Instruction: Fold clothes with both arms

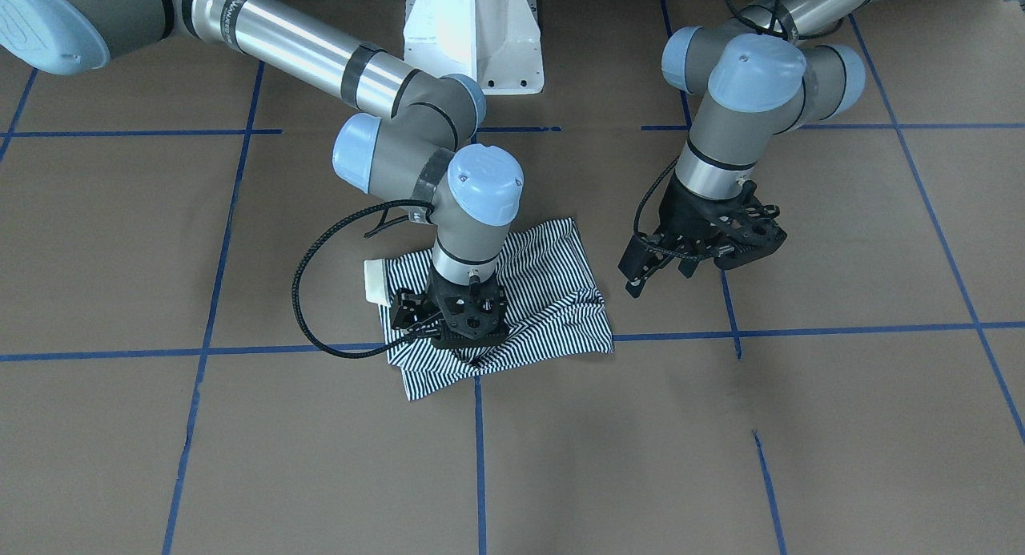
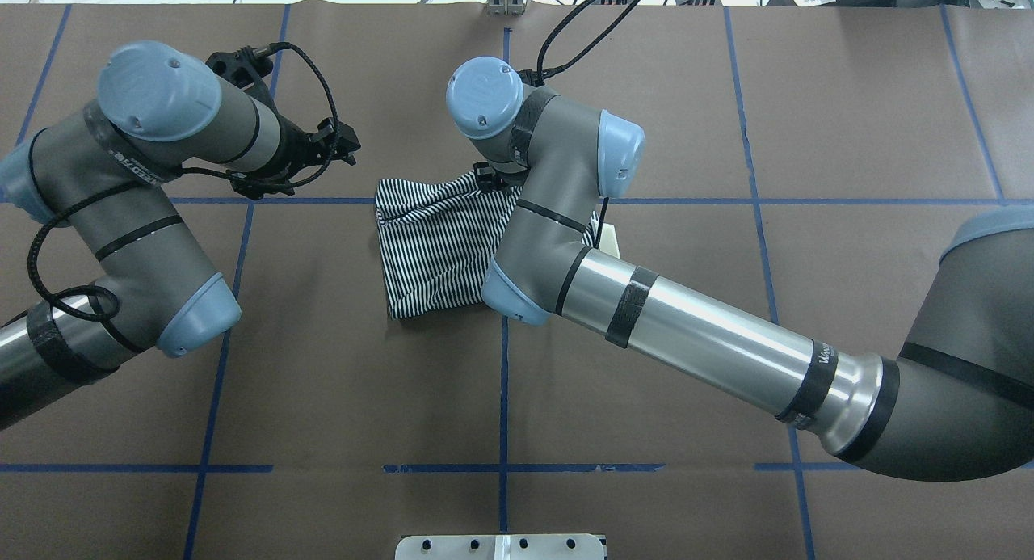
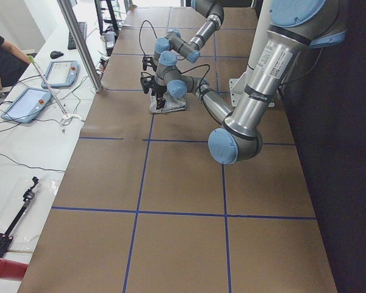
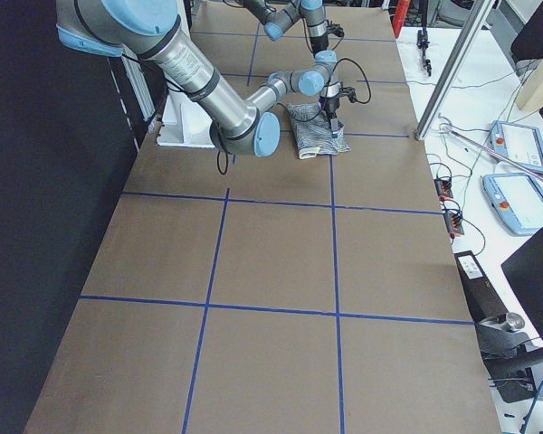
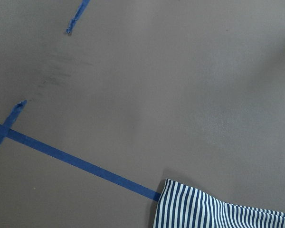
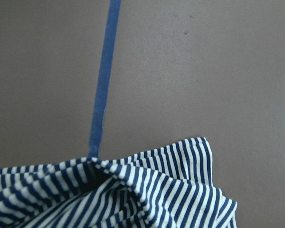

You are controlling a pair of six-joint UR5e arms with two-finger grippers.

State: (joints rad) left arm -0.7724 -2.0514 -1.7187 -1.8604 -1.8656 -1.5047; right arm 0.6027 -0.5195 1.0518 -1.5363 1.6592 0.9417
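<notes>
The paper-covered table [image 1: 841,459] fills the front view. The right arm [image 1: 320,58] comes from the upper left and the left arm [image 1: 745,114] from the upper right. The striped polo shirt [image 1: 552,299] lies bundled at centre, its long axis running left to right. The right gripper [image 1: 464,327] hangs over the shirt's lower edge, so it is the nearer claw; its fingers are hidden and I cannot tell its grip. The left gripper [image 1: 661,276] hangs spread and empty just right of the shirt. The cream collar [image 1: 374,283] points frame-left.
</notes>
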